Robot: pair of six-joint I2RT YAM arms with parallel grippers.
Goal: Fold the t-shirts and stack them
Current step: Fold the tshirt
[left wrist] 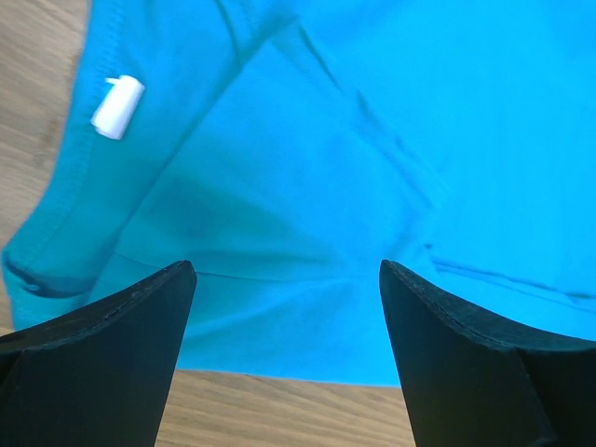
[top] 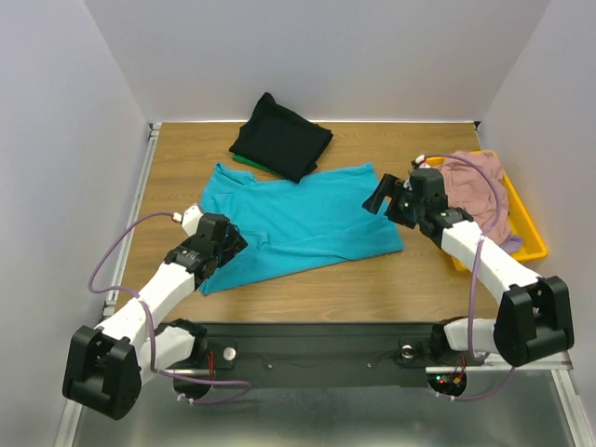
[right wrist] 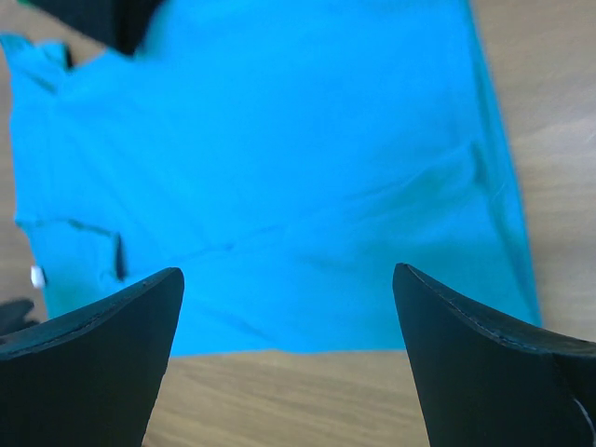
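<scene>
A teal t-shirt [top: 298,223] lies spread flat in the middle of the wooden table. My left gripper [top: 228,244] hovers open over its near-left corner; the left wrist view shows teal fabric [left wrist: 354,168] with a white tag [left wrist: 117,106] and nothing between the fingers. My right gripper [top: 380,197] hangs open over the shirt's right edge, and the right wrist view shows the teal cloth [right wrist: 279,140] below with its near hem. A folded black t-shirt [top: 279,138] sits at the back on a green one [top: 244,160]. A dusty pink t-shirt [top: 480,191] lies crumpled in the tray.
The yellow plastic tray [top: 531,237] stands at the table's right edge, beside the right arm. Grey walls close in the left, back and right sides. Bare wood [top: 317,289] shows between the teal shirt and the arm bases.
</scene>
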